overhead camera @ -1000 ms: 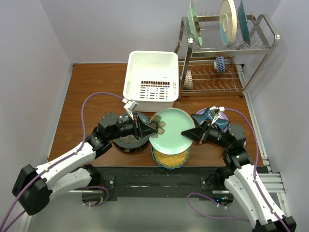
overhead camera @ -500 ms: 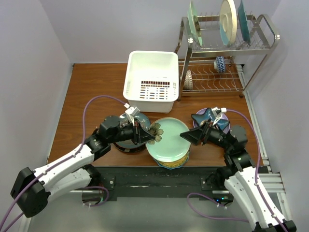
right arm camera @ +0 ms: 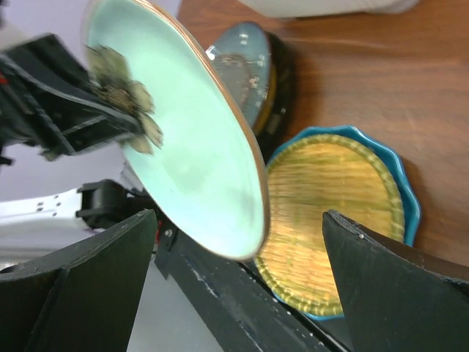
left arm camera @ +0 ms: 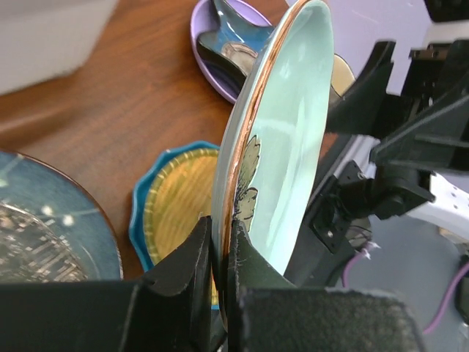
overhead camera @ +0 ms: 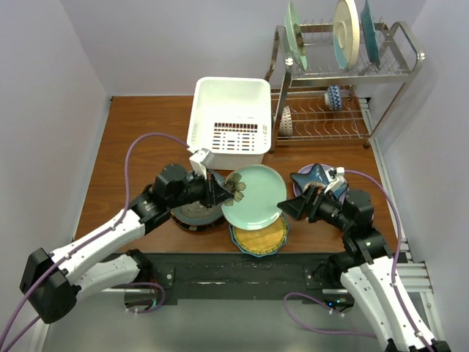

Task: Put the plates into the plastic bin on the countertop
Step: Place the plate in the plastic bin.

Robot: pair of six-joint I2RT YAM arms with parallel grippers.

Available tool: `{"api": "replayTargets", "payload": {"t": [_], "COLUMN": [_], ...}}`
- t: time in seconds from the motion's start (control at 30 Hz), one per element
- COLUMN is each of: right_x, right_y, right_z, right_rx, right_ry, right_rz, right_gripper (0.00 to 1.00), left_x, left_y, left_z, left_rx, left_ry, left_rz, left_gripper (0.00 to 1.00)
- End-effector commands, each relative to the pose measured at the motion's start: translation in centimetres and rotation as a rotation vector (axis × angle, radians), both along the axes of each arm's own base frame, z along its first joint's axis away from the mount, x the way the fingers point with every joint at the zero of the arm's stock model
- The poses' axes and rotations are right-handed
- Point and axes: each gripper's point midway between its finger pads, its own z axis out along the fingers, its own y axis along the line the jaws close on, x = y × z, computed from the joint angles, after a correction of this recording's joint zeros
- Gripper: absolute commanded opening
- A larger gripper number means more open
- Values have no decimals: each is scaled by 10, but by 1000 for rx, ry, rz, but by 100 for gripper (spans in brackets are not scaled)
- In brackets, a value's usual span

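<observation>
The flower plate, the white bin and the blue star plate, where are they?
flower plate (overhead camera: 256,192), top view, its mint middle.
white bin (overhead camera: 229,103), top view, its bare inside.
blue star plate (overhead camera: 307,177), top view, its left side.

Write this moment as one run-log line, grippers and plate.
left gripper: shut on mint plate rim | right gripper: open, no grip on plate | plastic bin: plate not inside

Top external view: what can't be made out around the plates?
- Dark teal glazed plate: top view, mostly under the left pincer's arm.
- Blue star-shaped plate: top view, partly behind the right pincer's wrist.
- Yellow plate with teal scalloped rim: top view, far part under the mint flower-painted plate.
- Metal wire rack: top view, lower-shelf items too small to identify.
</observation>
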Motion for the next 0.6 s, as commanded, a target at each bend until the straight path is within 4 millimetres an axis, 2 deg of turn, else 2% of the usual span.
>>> {"api": "replayTargets", "payload": {"t": [0.0, 0.03, 0.07, 0.23, 0.27, 0.33, 0.37, 0.57], "right_x": [2, 1, 1, -1, -1, -2, -2, -3], "right_y": [-8, -7, -7, -6, -6, -5, -5, -5], "right_z": [-21, -25, -30, -34, -36, -37, -38, -46], "right_rx": [-30, -28, -26, -26, -29, -29, -29, -33], "right_ry": [76, 96, 104, 107, 112, 116, 121, 135], "right_rz": [-59, -61, -59, -46, -45, -39, -37, -34], "right_gripper": [99, 99, 99, 99, 99, 99, 99, 99], "left_x": [30, 38, 42, 72, 76, 89, 92, 124], "left_y": [-9, -9, -9, -6, -6, -2, -2, 10], "left_z": [85, 83, 91, 95, 103, 105, 114, 133], "left_rx": [-105, -88, -80, -21, -29, -25, -37, -24], "left_ry": [-216, -210, -224, -195, -204, -201, -213, -210], "left_rz": [46, 59, 67, 115, 119, 139, 137, 174], "left_gripper": [0, 0, 0, 0, 0, 0, 0, 0]}}
